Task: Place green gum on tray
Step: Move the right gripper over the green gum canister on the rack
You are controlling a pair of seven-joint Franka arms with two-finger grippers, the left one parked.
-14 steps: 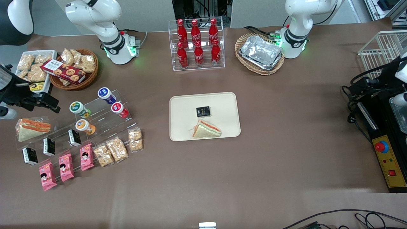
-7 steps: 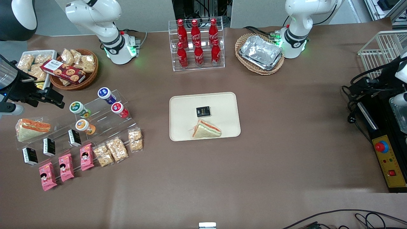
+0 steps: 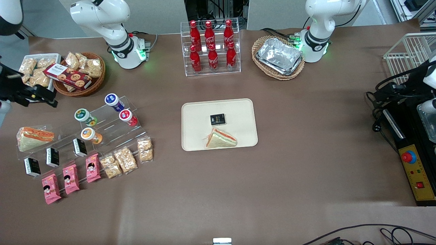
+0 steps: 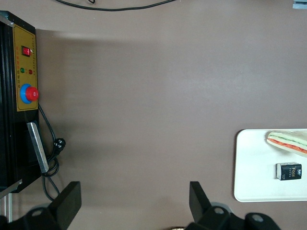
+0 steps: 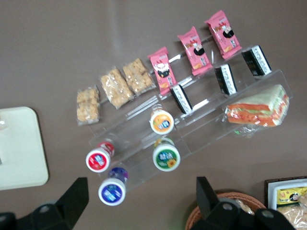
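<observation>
On the clear stepped rack toward the working arm's end of the table, the green gum lies untouched, its capped end tipped up. The blue-capped bottle sits just farther from the front camera than the gum, the red-capped bottle is beside it, and the orange-capped bottle is just nearer the camera. The tray rests well apart from the rack at mid-table, already carrying a sandwich and a small black packet. The gripper hangs above the rack with its fingers spread wide and nothing between them; the gum lies in the gap they frame. The bottles are packed close, so a descent that drifts sideways could likely clip the orange or blue neighbour or close on the wrong cap. The gum is round and the rack is smooth and sloped, so an off-centre pinch might send it rolling down a step.
</observation>
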